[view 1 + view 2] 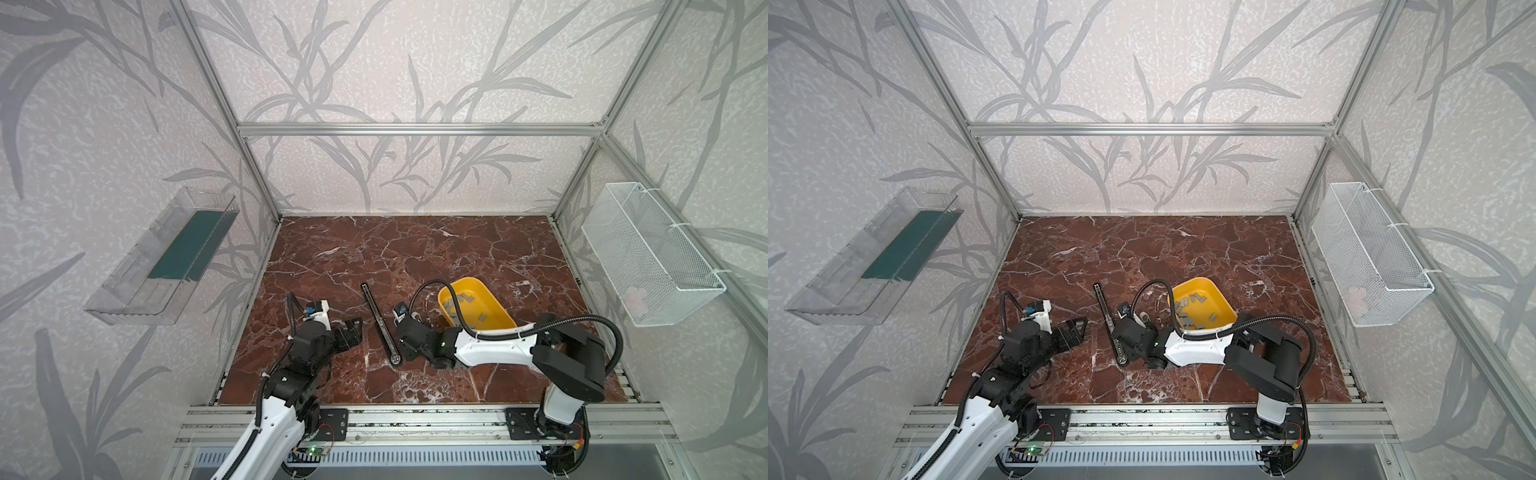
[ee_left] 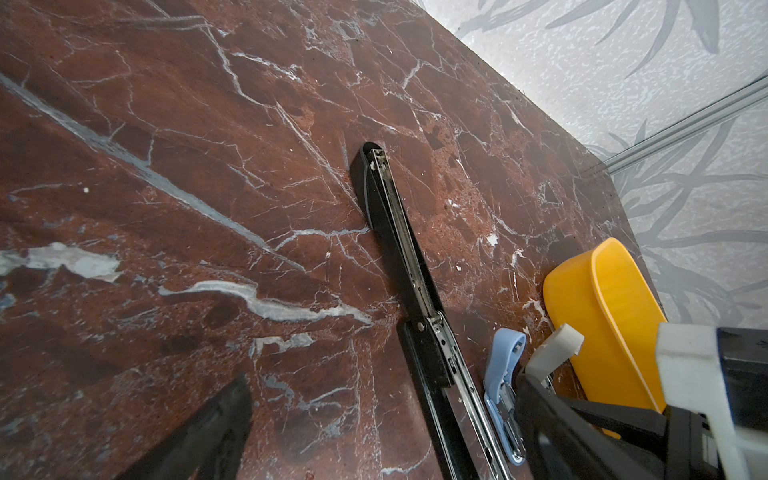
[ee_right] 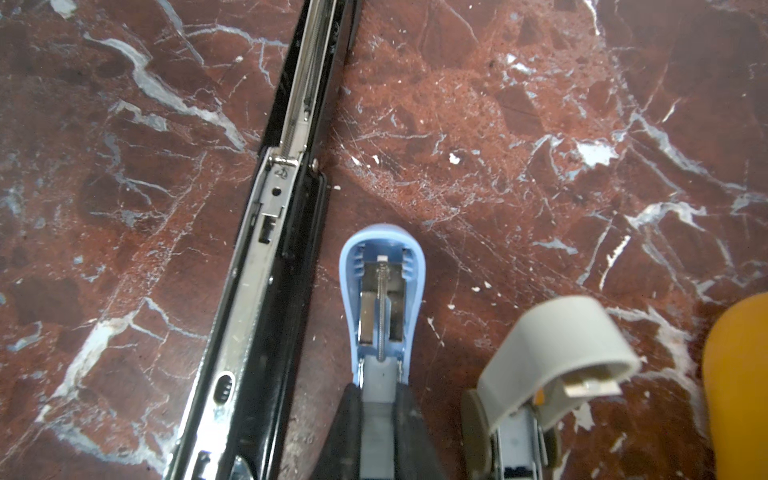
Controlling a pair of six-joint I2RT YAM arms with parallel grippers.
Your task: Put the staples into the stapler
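A small blue stapler (image 3: 380,291) lies on the marble table with its lid swung open, showing the spring and metal channel. My right gripper (image 3: 380,419) is shut on its body, one finger on each side. In both top views this gripper (image 1: 404,333) points down and hides the blue stapler. The staples (image 1: 1194,300) are grey strips lying loose in a yellow tray (image 1: 494,305) just right of it. My left gripper (image 1: 353,330) hovers open and empty left of a long black stapler (image 1: 380,322). Both of its fingers (image 2: 208,436) show in the left wrist view.
The long black stapler (image 3: 266,249) lies opened flat between the two grippers, close beside the blue one. A grey stapler (image 3: 552,361) with its lid raised stands between the blue stapler and the yellow tray (image 3: 739,386). A clear bin (image 1: 162,257) and a wire basket (image 1: 648,253) hang on the side walls.
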